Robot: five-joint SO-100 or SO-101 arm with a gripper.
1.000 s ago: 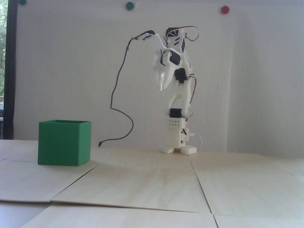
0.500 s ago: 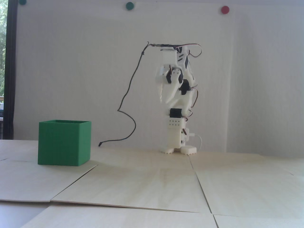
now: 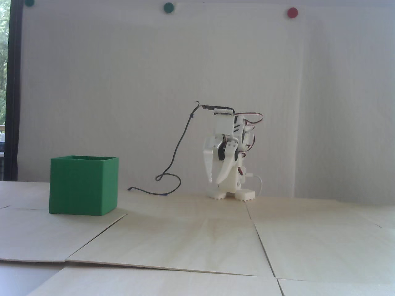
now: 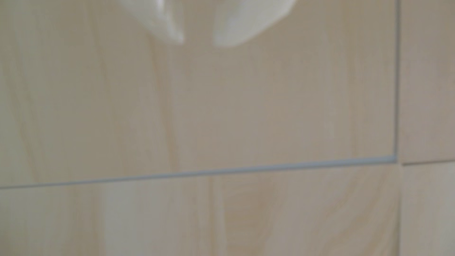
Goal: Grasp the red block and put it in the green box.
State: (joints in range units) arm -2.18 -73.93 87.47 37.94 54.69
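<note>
Pale wood panels (image 3: 197, 240) with seams, black cable (image 3: 172, 160), green wall dot (image 3: 168, 7), red wall dot (image 3: 292, 12)

Fixed view low, facing arm; wrist view close above tabletop (image 4: 246, 110).

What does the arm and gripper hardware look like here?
White printed arm with black servos; red, brown and orange wires loop at its back. A black cable trails to the table. The gripper has two tapered white fingers, blurred in the wrist view.

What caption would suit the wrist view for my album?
Looking down past the empty claw at pale wooden table panels and their seams; no block in sight.
</note>
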